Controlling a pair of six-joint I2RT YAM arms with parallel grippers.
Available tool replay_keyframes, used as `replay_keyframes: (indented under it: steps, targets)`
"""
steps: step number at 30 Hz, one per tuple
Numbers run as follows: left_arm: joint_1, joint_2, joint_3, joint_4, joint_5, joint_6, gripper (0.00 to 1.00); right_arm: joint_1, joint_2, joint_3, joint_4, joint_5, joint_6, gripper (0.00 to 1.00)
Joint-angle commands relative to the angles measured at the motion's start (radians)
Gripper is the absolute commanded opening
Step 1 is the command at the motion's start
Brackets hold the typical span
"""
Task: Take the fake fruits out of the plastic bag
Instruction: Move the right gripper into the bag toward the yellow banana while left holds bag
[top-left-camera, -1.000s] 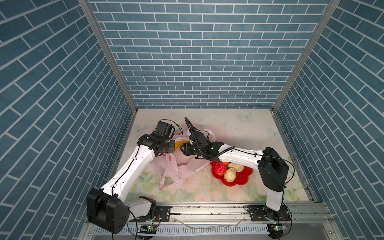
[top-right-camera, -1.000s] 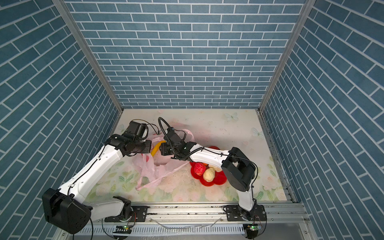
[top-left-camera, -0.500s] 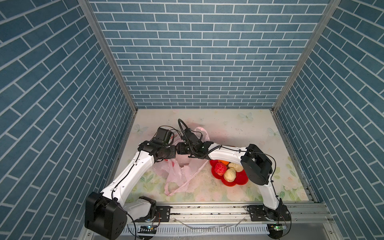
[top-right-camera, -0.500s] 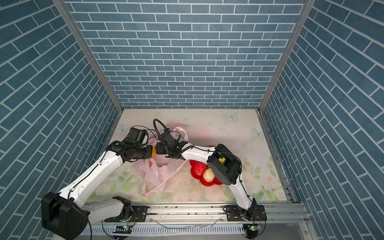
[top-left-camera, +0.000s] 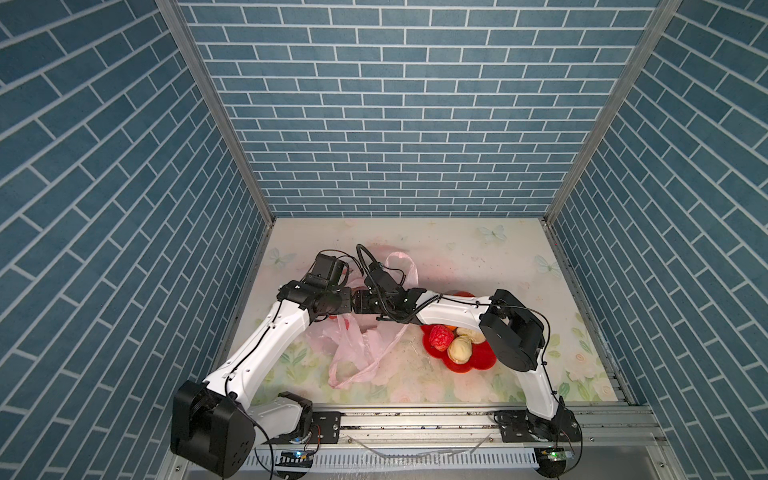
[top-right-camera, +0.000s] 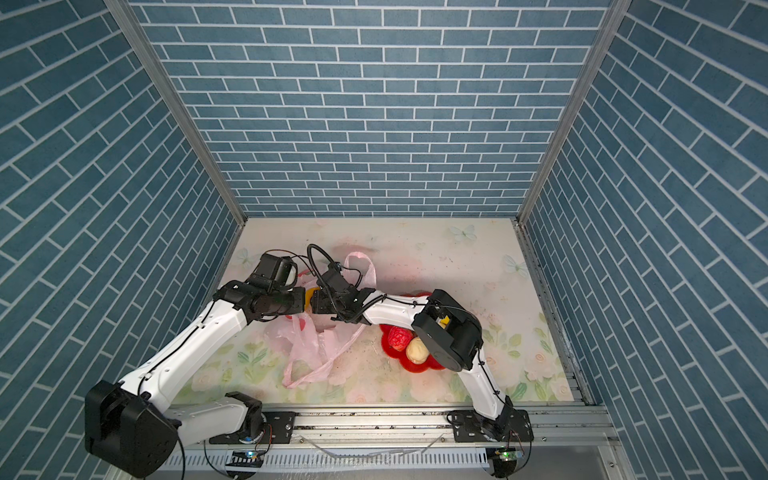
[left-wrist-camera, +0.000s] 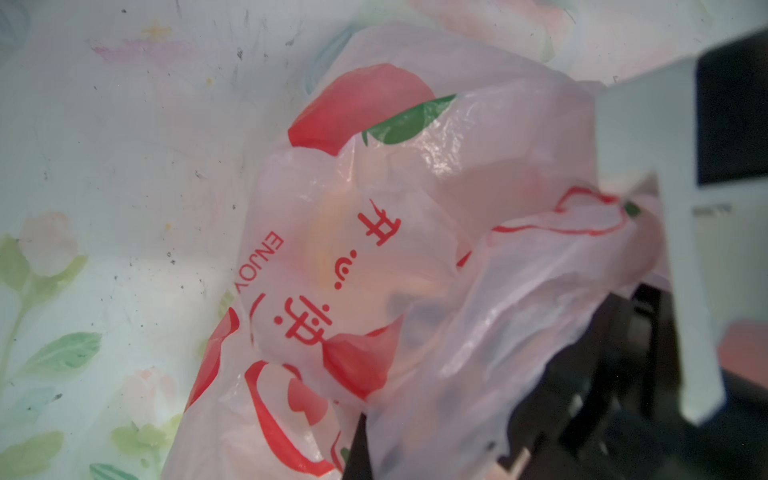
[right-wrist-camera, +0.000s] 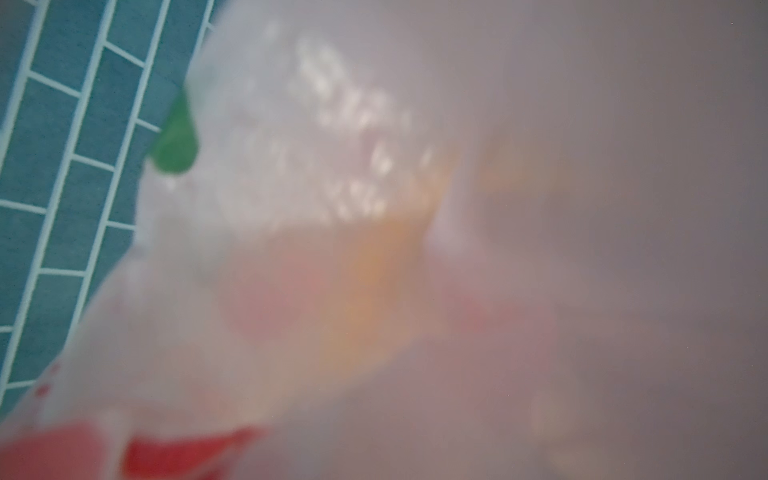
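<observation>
The pale-pink plastic bag (top-left-camera: 362, 347) hangs crumpled at the left of the mat in both top views. My left gripper (top-left-camera: 347, 300) is shut on the plastic bag's upper film, which drapes over its dark finger (left-wrist-camera: 356, 453). My right gripper (top-left-camera: 360, 301) meets it head-on, and bag film (right-wrist-camera: 374, 124) covers its camera, hiding its jaws. A yellow-orange fruit (top-right-camera: 309, 295) shows between the two grippers and glows through the bag (left-wrist-camera: 332, 249). Out of the bag, a wrinkled red fruit (top-left-camera: 441, 337), two cream fruits (top-left-camera: 459, 350) and an orange one (top-left-camera: 451, 328) lie in the red dish (top-left-camera: 482, 362).
The right arm's black elbow (top-left-camera: 513, 328) hangs over the dish's right side. Blue brick walls close in the mat on three sides. A metal rail (top-left-camera: 415, 419) with both arm bases runs along the front edge. A loop handle (top-left-camera: 399, 266) of the bag lies behind the grippers.
My right gripper has slid left until it meets the left gripper at the bag, and its elbow has swung in over the dish. The left gripper has kept its hold on the bag.
</observation>
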Motion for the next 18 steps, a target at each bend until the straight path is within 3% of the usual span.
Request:
replay_keyframes:
  steps: [1, 10, 18]
  targets:
    - [0.008, 0.028, 0.063, -0.017, -0.048, -0.004, 0.02, 0.019, -0.082, -0.052, 0.004, -0.015, -0.042, 0.61]
    - [0.009, 0.072, 0.118, -0.027, -0.070, -0.020, 0.02, 0.048, -0.104, -0.095, -0.001, -0.055, -0.061, 0.57]
    - [0.010, 0.129, 0.153, -0.039, -0.067, -0.008, 0.02, 0.095, -0.151, -0.091, -0.105, 0.027, -0.195, 0.56]
